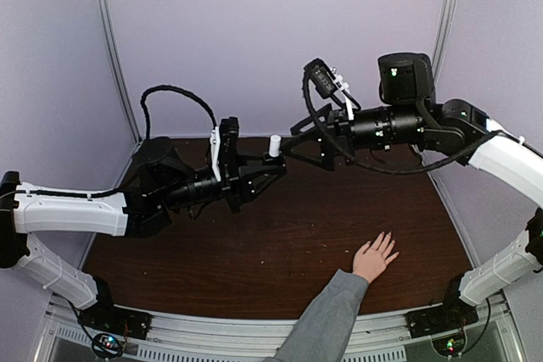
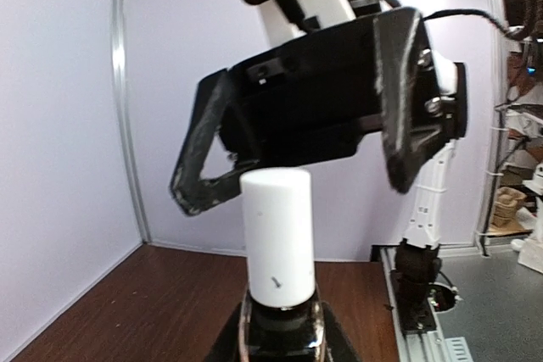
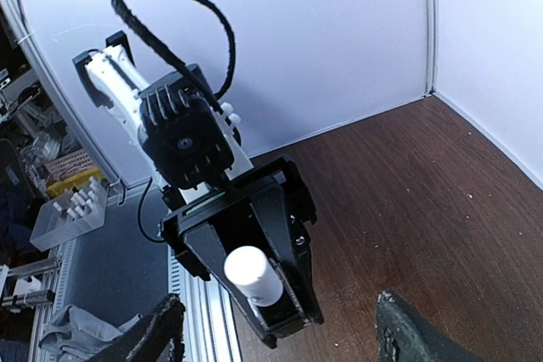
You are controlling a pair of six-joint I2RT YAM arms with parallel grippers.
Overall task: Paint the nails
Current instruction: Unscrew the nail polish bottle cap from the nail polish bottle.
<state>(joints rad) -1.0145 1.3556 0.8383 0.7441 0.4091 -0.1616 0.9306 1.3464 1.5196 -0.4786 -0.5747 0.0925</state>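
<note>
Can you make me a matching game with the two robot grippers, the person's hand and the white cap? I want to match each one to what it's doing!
Things:
1. left gripper
2. right gripper
3. hand
4. white cap

What it's doing:
A. open wide, right by the cap
B. lying on the brown table, fingers spread
C. shut on the bottle
D. sitting on top of the bottle

Right pairs: 1-C, 2-A, 3-B, 4-D
</note>
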